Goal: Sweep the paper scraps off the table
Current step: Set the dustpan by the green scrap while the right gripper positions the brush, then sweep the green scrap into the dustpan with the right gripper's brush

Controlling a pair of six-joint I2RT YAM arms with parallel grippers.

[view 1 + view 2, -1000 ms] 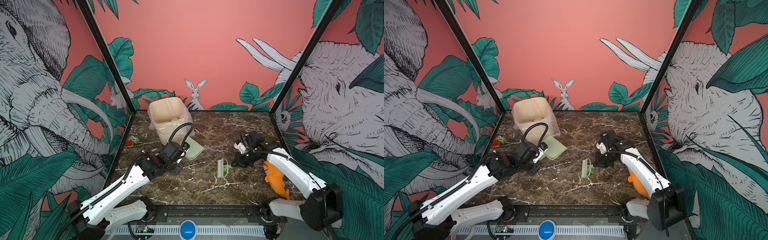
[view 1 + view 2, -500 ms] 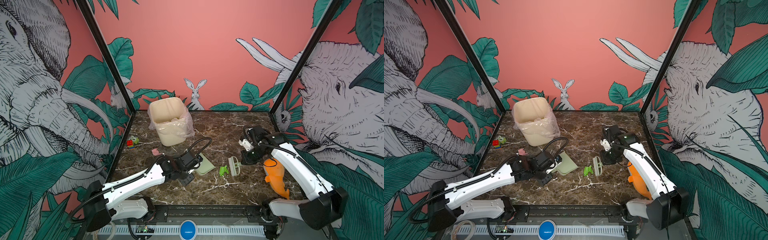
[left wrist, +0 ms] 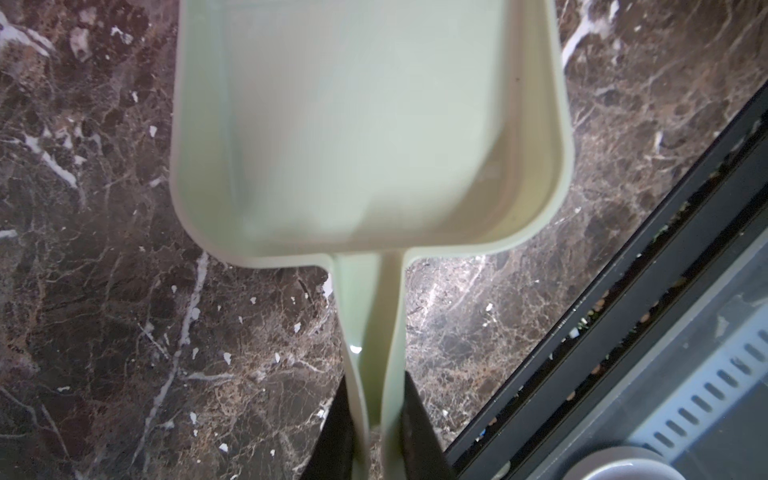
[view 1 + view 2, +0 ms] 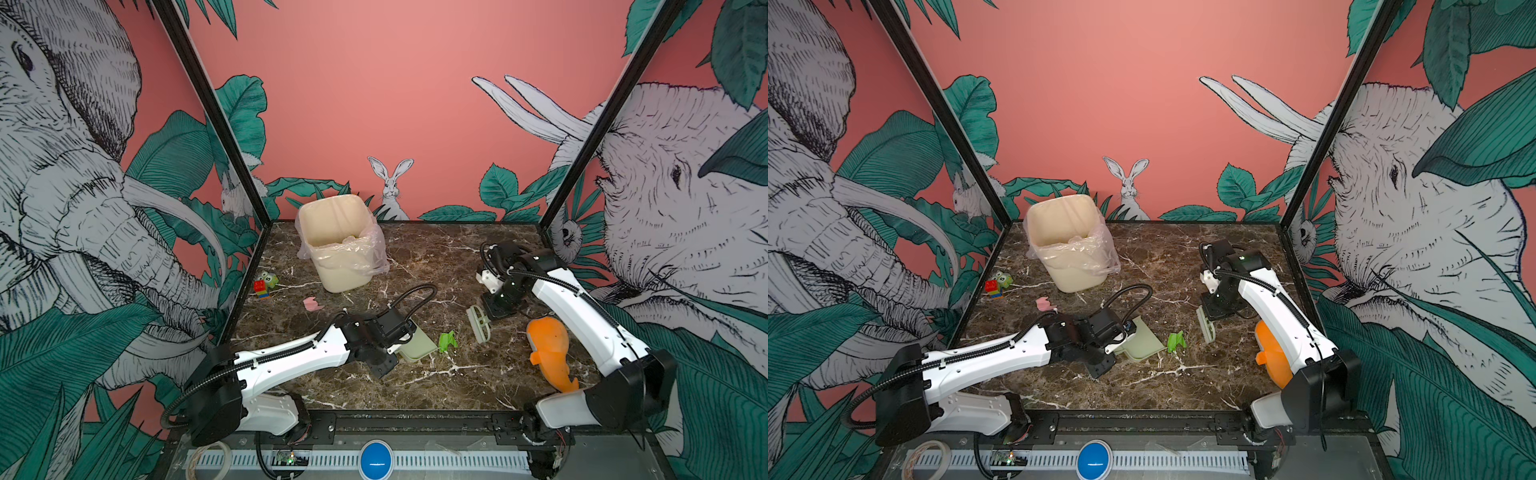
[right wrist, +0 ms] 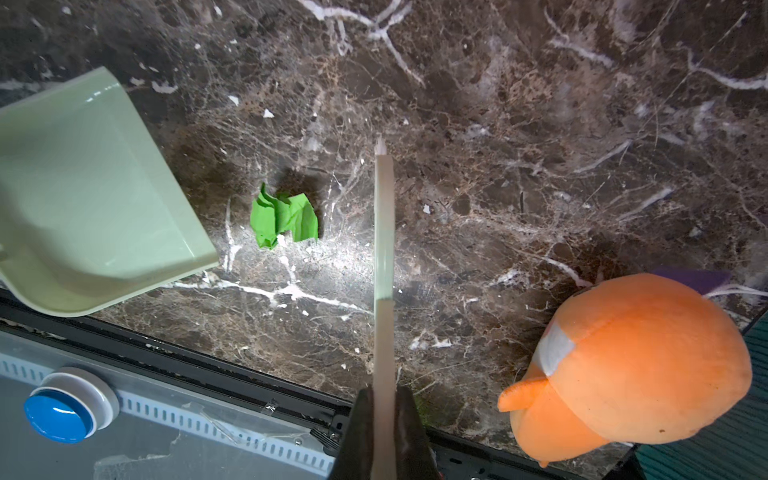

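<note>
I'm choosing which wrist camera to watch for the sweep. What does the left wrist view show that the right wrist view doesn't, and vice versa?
Only the left wrist view: the left tool shut on the handle of the dustpan. Only the right wrist view: the green paper scrap lying between dustpan and brush, the right tool shut on that brush, the orange fish toy, the blue button. Both: the dustpan's bare tray, the table, its black frame.
</note>
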